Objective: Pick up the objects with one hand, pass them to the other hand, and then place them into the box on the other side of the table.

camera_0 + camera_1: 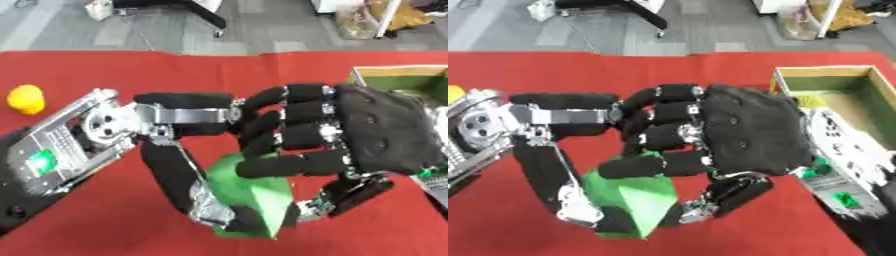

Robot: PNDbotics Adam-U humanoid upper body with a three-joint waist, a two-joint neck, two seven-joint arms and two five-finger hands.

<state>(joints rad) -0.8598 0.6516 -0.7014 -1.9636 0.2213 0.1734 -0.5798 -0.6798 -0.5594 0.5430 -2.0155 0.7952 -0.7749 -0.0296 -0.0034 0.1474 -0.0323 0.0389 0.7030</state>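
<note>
Two robot hands meet over a red surface (105,240) at the centre of the frame, with a green block (249,200) between them. The left hand (179,117), entering from the left edge on a silver-jointed black arm, has its thumb down around the left side of the block, its tip at the lower edge, while its fingers reach out above the block. The right hand (750,135), entering from the right edge, shows its black back to the camera; its fingers (654,165) are curled over the top of the block and its thumb (732,195) closes in at the block's lower right, so both hands grip the same object. Whether the block touches the surface cannot be told.

A yellow rounded object (26,99) lies on the surface at the left edge of the frame, well apart from the hands. A cardboard box (780,80) with a greenish interior stands at the upper right of the frame, just beside the back of the right hand. Grey floor lies beyond the surface's far edge.
</note>
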